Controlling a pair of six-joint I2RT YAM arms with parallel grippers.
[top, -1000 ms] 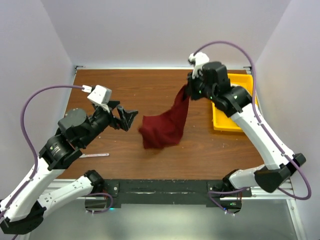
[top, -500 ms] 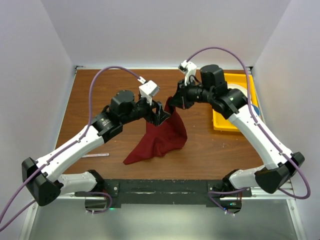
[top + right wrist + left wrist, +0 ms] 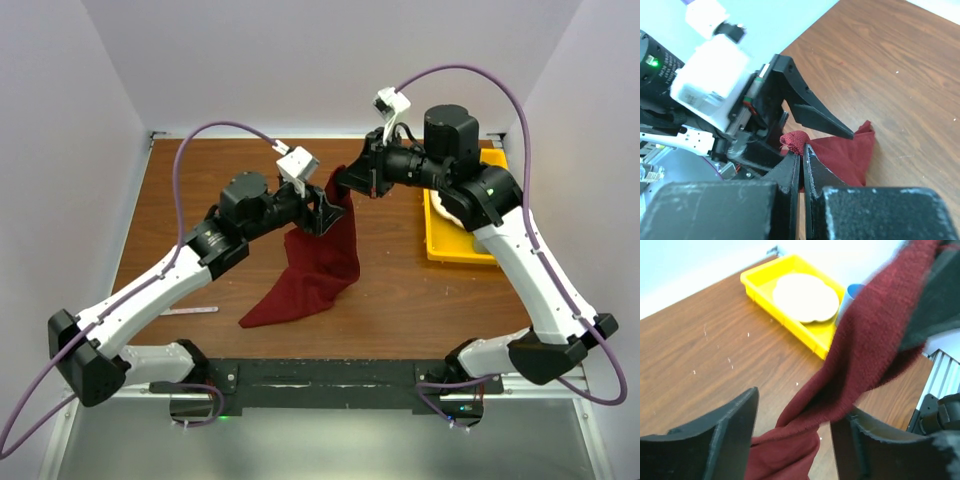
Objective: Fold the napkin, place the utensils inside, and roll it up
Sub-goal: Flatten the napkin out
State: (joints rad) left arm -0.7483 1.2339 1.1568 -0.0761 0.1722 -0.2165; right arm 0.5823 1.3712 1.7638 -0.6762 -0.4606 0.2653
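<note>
**A:** Top view: where do we stand?

**B:** We see the napkin (image 3: 318, 262) hanging from the right hand (image 3: 346, 186), which is clenched on its top corner. Its lower end trails on the bench (image 3: 420, 300). The left hand (image 3: 322, 212) sits at the cloth just below that corner. One utensil (image 3: 188, 311) lies near the bench's front left, well apart from the cloth.

**A:** Left wrist view?

**B:** The fingers (image 3: 725, 435) stand either side of the napkin with gaps showing. We read this hand as released, gripping nothing. Beyond it, a tray (image 3: 790, 325) holds a plate (image 3: 805, 297).

**A:** Right wrist view?

**B:** The jaws are pressed together on a bunched red corner.

**A:** Progress?

**B:** We judge no step complete. The napkin is not laid flat or folded, the utensil is not placed, and rolling is outstanding.
</note>
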